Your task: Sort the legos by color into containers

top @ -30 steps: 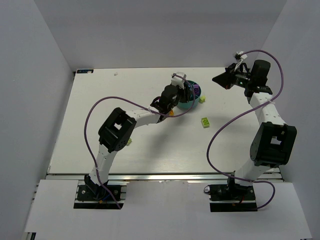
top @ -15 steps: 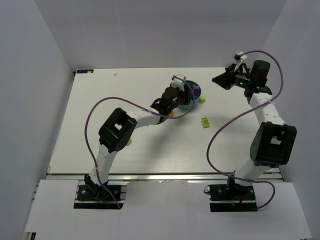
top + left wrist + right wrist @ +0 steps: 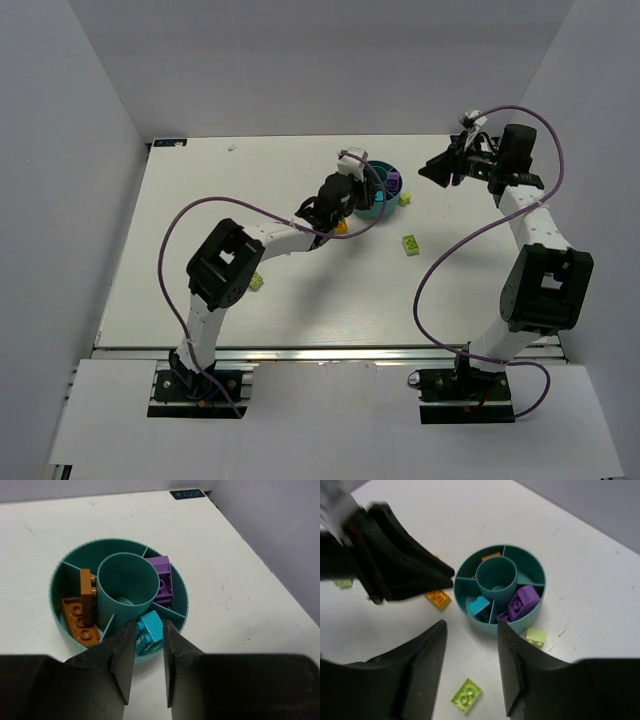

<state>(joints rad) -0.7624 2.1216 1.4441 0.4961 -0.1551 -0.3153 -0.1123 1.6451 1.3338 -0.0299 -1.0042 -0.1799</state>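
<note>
The teal divided bowl (image 3: 383,197) stands at the table's far middle. In the left wrist view, two orange legos (image 3: 82,612) fill a left wedge, a purple one (image 3: 163,579) a right wedge, and a cyan one (image 3: 152,627) the near wedge; the central cup (image 3: 127,582) looks empty. My left gripper (image 3: 149,625) hovers over the bowl's near rim, partly open and holding nothing. My right gripper (image 3: 471,625) hangs high to the right of the bowl (image 3: 532,567), open and empty. Loose on the table lie a yellow lego (image 3: 438,599), a lime lego (image 3: 467,695) and a pale lime lego (image 3: 535,637).
Another pale lime lego (image 3: 256,282) lies by the left arm's elbow. The left arm (image 3: 290,230) reaches across the table's middle to the bowl. White walls close in the table at the back and both sides.
The left gripper's fingers narrowed but are still partly open. The right gripper's fingers opened wide and it shifted slightly left. The left arm's elbow swung a little left.
</note>
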